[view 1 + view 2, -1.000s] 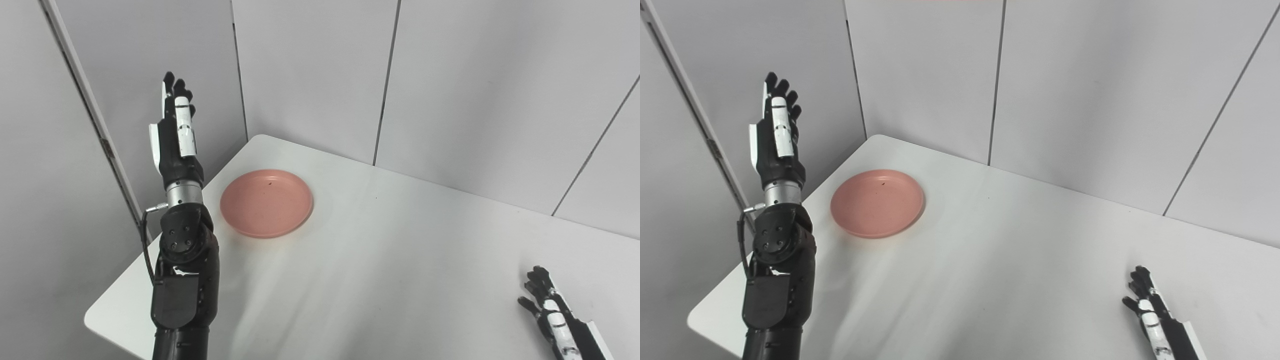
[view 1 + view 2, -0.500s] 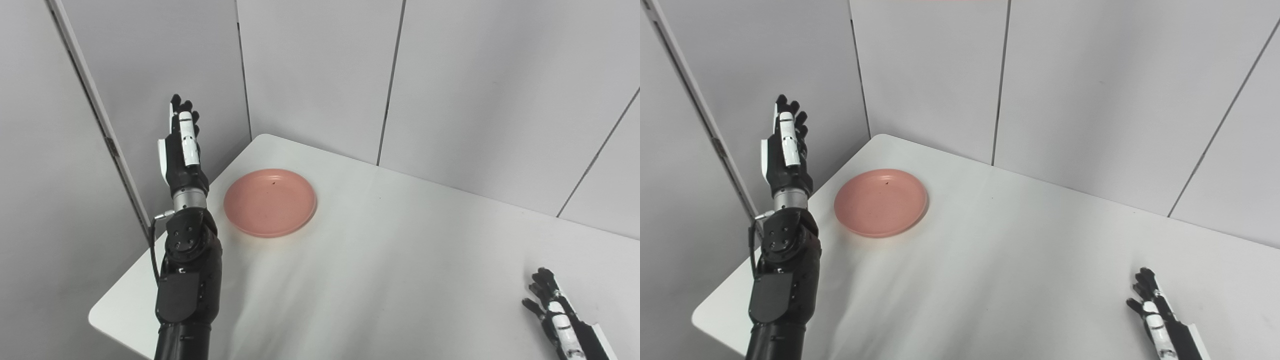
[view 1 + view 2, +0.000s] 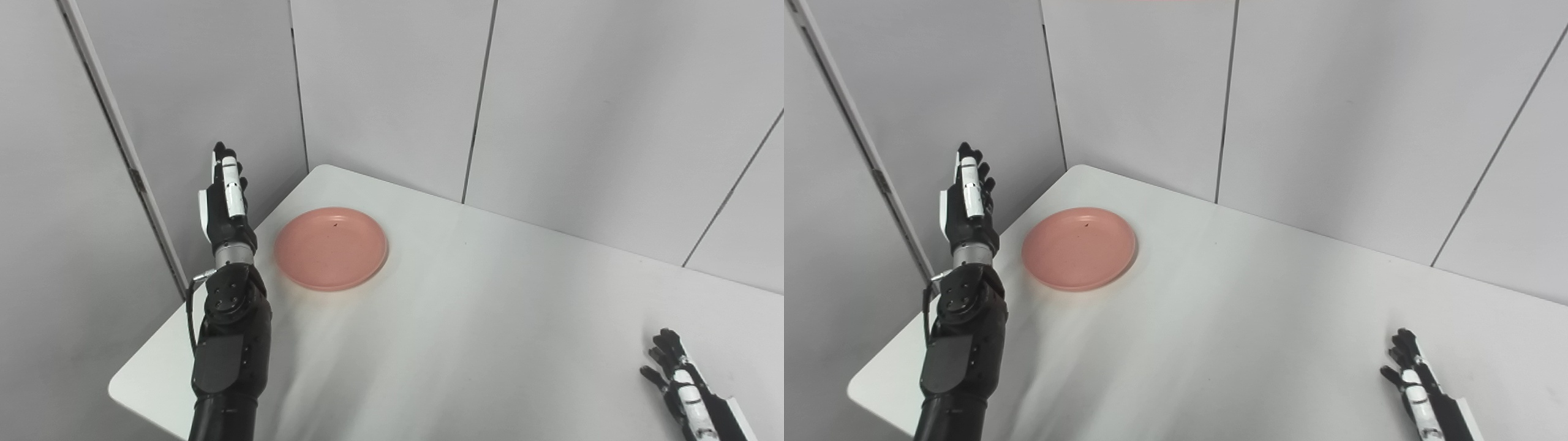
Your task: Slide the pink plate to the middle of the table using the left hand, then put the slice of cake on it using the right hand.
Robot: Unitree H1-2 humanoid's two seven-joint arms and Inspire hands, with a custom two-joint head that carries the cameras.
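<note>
A round pink plate [image 3: 331,248] lies empty near the far left corner of the white table [image 3: 490,318]. My left hand [image 3: 224,196] is raised upright just left of the plate, beyond the table's left edge, fingers straight and apart, holding nothing. It does not touch the plate. My right hand [image 3: 677,380] rests low at the near right of the table, fingers spread, holding nothing. No slice of cake is in view.
Grey wall panels [image 3: 392,92] close in the table at the back and left. The table's left edge [image 3: 184,318] runs under my left forearm. The plate also shows in the right eye view [image 3: 1079,248].
My left hand has come down and moved a little forward, closer to the plate's left side. The view shifted slightly at first. The plate and right hand have not moved.
</note>
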